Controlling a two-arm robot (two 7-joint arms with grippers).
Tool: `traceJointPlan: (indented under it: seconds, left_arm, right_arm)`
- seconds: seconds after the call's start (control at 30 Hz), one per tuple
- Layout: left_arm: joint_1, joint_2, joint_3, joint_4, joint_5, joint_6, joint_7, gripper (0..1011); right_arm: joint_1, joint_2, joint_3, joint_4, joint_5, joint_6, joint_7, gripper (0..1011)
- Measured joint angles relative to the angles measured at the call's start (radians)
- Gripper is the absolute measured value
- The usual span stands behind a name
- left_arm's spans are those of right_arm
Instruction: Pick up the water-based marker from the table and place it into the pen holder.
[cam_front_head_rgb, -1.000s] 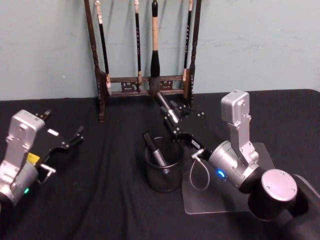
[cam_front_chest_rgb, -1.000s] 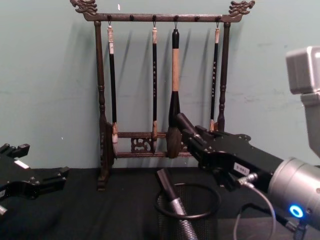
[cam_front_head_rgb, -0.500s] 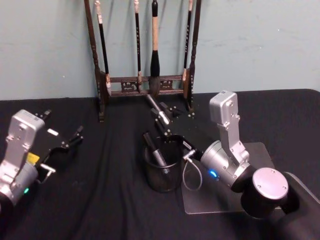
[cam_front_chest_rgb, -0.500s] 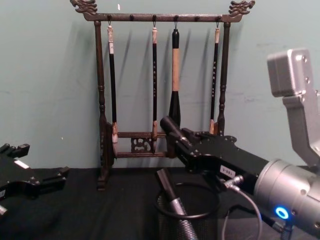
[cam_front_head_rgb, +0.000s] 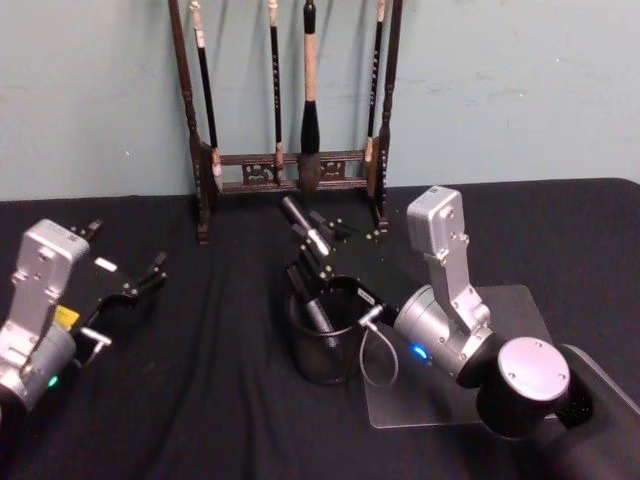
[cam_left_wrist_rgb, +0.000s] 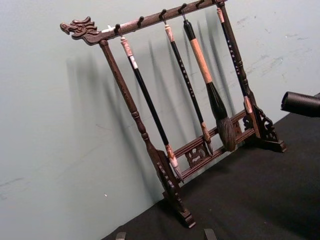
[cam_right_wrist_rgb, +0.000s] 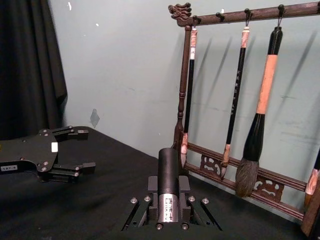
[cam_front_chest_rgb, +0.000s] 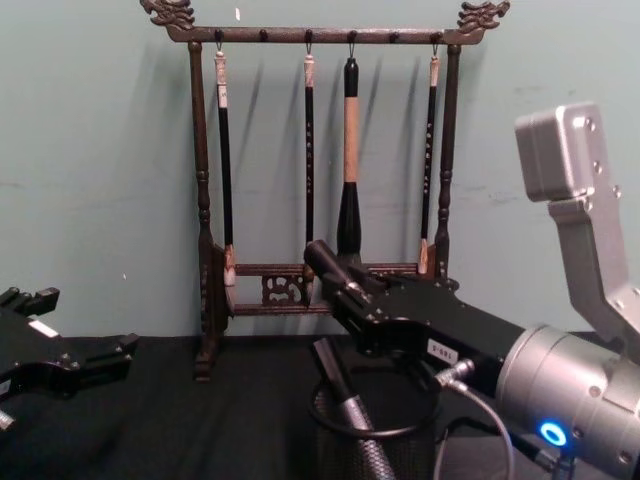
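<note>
Mesh first: the small round black wire-mesh pen holder (cam_front_head_rgb: 325, 340) stands on the matte black table (cam_front_head_rgb: 220, 400), one dark pen (cam_front_head_rgb: 312, 302) already leaning inside. Just above its rim the right gripper (cam_front_head_rgb: 318, 243) pinches the black, silver-banded water-based marker (cam_front_head_rgb: 305, 226), tilted up and away. Tipping it nearer upright over the opening, clear of that pen, before letting go looks wise. Left gripper (cam_front_head_rgb: 128, 272) waits spread, well apart. Behind stands the dark wooden brush rack (cam_front_head_rgb: 290, 165).
</note>
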Motion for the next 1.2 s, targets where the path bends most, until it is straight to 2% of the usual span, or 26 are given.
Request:
traceJointPlan:
  seconds: [1.2]
  left_arm:
    - [0.0,0.0,0.0,0.0,0.0,0.0,0.0,1009]
  right_arm:
    - [0.023,-0.016,-0.012,0.032,-0.009,-0.007,-0.001,241]
